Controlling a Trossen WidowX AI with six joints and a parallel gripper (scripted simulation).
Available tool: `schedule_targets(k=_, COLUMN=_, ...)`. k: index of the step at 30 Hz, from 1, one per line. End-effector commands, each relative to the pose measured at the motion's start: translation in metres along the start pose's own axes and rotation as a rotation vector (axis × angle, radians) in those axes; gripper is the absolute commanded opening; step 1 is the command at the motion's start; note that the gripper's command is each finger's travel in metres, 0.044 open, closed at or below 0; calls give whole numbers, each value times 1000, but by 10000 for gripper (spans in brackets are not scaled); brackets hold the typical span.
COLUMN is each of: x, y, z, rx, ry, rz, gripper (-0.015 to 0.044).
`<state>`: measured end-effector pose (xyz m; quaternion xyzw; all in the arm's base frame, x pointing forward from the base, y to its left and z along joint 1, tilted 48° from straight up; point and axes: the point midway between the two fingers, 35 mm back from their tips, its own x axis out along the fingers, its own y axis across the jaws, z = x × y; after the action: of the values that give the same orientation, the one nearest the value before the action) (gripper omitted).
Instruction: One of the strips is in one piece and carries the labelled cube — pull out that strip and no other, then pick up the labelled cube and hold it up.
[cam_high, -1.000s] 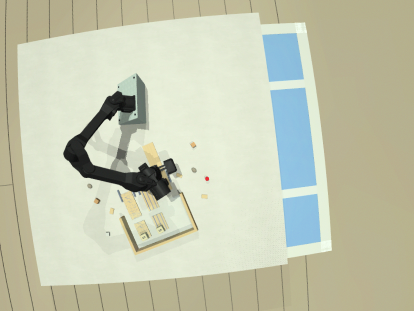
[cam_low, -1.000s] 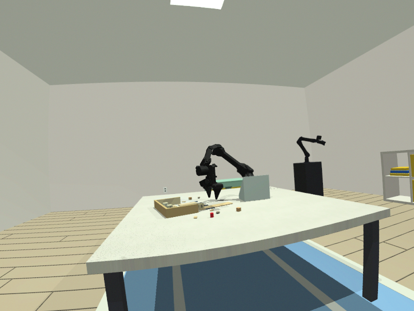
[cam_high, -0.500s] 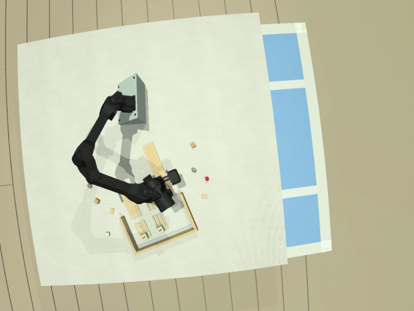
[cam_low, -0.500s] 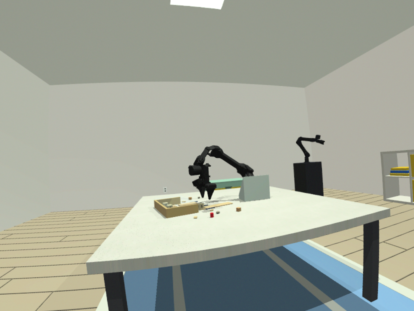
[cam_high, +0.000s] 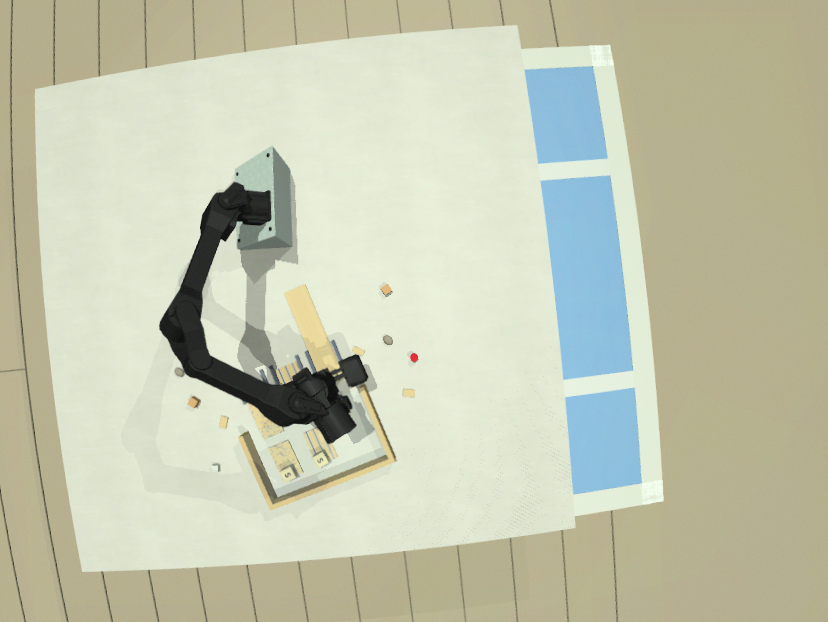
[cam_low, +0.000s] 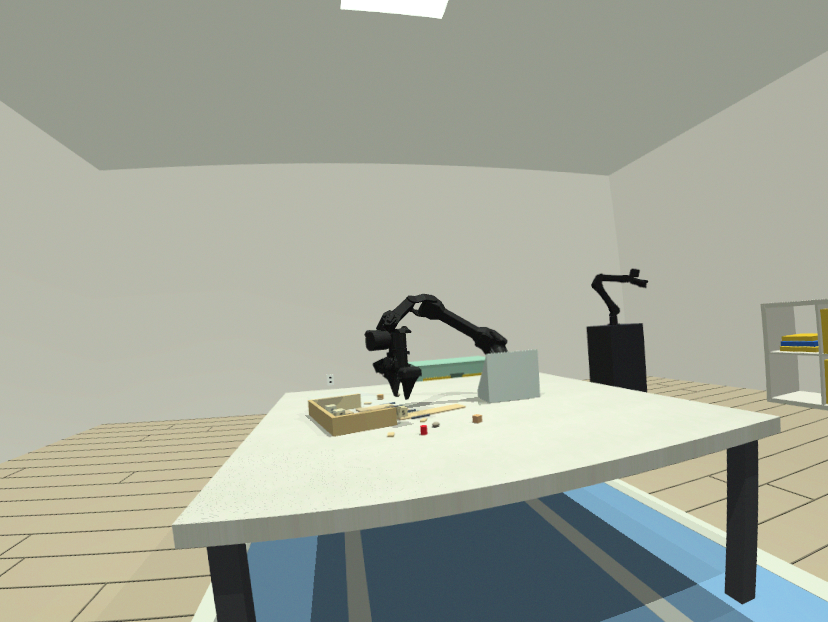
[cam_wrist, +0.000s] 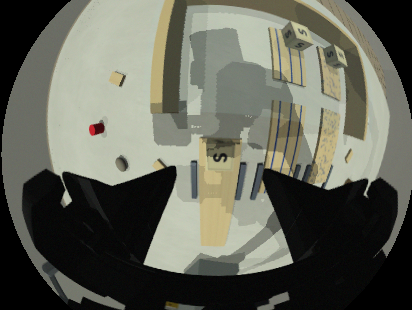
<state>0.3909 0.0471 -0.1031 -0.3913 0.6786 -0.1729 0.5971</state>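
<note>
The plain wooden strip (cam_high: 306, 314) (cam_low: 445, 409) (cam_wrist: 214, 215) is in one piece and lies between dark guide posts, drawn out of the walled tray. A cube (cam_wrist: 220, 158) marked S sits on its tray-side end; the arm hides it in the top view. My gripper (cam_low: 400, 396) (cam_wrist: 220, 172) is open and empty, above the strip, its fingertips to either side of the cube in the wrist view. A striped strip (cam_wrist: 285, 135) and a speckled strip (cam_wrist: 327, 140) are each split by a gap. Their far pieces carry other S cubes (cam_high: 319, 459) (cam_wrist: 296, 36), one on each.
The tray's wooden wall (cam_high: 380, 425) (cam_low: 364, 421) (cam_wrist: 159, 65) stands around three sides. Guide posts (cam_wrist: 194, 180) flank the strips. A red cylinder (cam_high: 413, 358) (cam_low: 423, 429) (cam_wrist: 96, 129), a grey stone (cam_high: 388, 340) (cam_wrist: 121, 163) and an orange block (cam_high: 386, 289) (cam_low: 476, 418) lie outside.
</note>
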Motion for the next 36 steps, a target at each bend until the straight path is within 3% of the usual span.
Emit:
schedule_targets(k=1, x=5, y=-1, z=3, rx=-3, ry=0, rz=-6, gripper=282)
schedule_targets(k=3, x=9, y=-1, z=3, rx=-3, ry=0, rz=-6, gripper=250)
schedule_targets(k=35, x=54, y=-2, z=2, rx=-3, ry=1, rz=-8, gripper=250)
schedule_targets(k=36, x=51, y=-2, z=3, rx=3, ry=0, rz=-2, gripper=224)
